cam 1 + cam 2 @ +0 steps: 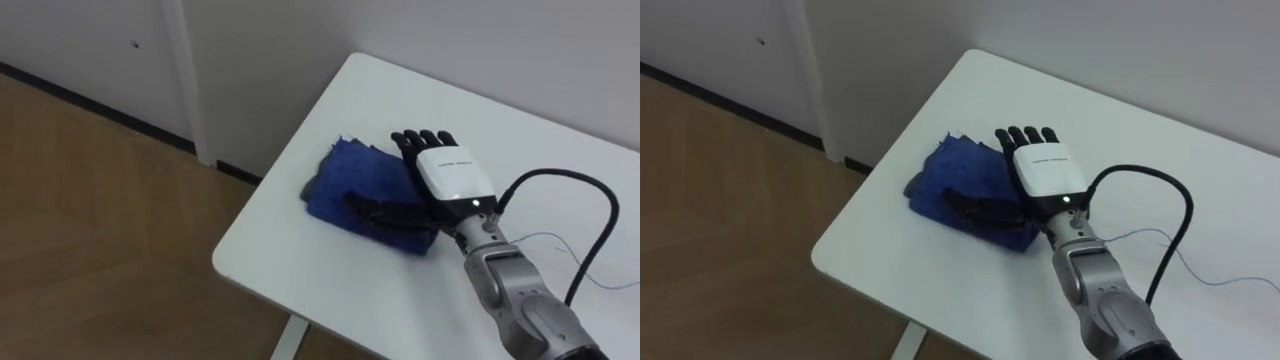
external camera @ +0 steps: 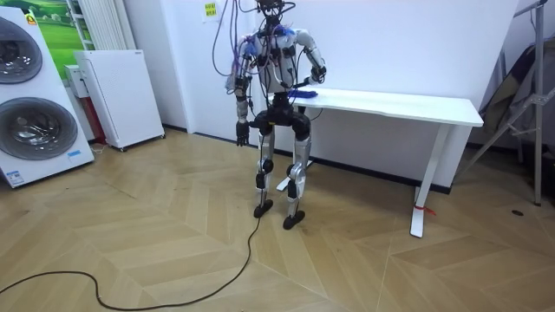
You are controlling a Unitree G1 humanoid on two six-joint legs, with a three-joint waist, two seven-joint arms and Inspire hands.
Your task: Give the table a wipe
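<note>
Note that the right hand (image 1: 455, 175) lies flat on the blue cloth (image 1: 340, 180), with its fingers straight and side by side and its thumb stretched sideways across the fabric. It clamps nothing. The cloth sits crumpled under the palm and out to the hand's left, on the white table (image 1: 330, 270) near a corner. The left hand (image 2: 241, 136) hangs at the robot's side, well apart from the cloth. It is open. The robot stands at the table's end.
</note>
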